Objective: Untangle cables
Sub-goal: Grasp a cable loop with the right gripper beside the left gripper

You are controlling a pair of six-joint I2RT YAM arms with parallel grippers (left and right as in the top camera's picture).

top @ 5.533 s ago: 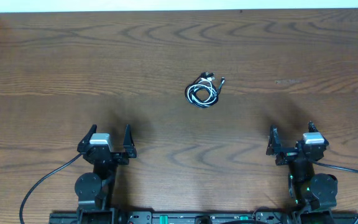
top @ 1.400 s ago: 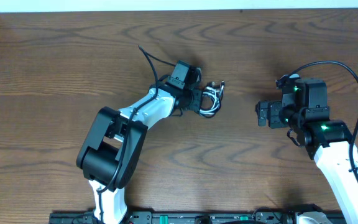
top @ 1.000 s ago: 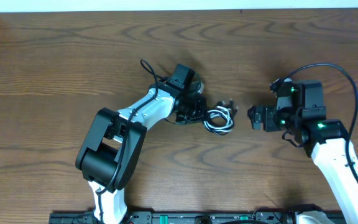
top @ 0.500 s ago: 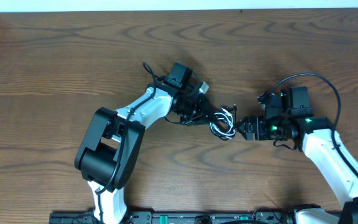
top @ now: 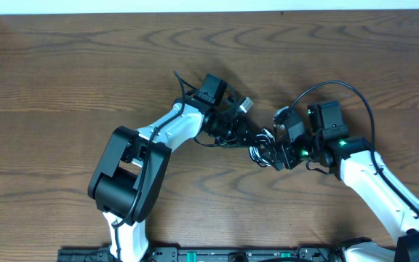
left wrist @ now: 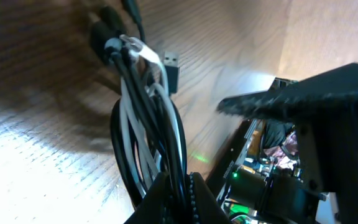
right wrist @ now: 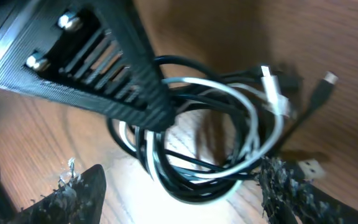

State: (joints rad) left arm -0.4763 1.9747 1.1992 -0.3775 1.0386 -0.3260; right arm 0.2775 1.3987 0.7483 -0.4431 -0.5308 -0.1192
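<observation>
The cables (top: pixel 257 151), one white and one black, are held coiled together in a small bundle above the table's middle. My left gripper (top: pixel 247 135) is shut on the bundle's strands; in the left wrist view the cables (left wrist: pixel 146 118) run up from the closed jaws (left wrist: pixel 176 190), with a USB plug (left wrist: pixel 171 63) at the far end. My right gripper (top: pixel 273 153) is open right at the bundle. In the right wrist view its fingers (right wrist: pixel 179 193) straddle the coil (right wrist: pixel 211 144), and the left gripper's finger (right wrist: pixel 98 68) lies across the coil's top left.
Wooden table (top: pixel 64 87). The two arms meet closely at the bundle, their own thick black wires (top: pixel 326 89) arching above. A loose plug end (right wrist: pixel 310 168) lies by my right finger. The right gripper's finger (left wrist: pixel 297 99) looms close in the left wrist view.
Both arms left their rest poses. My left gripper took hold of the bundle and moved it toward the front right. My right gripper moved left and closed in on the bundle.
</observation>
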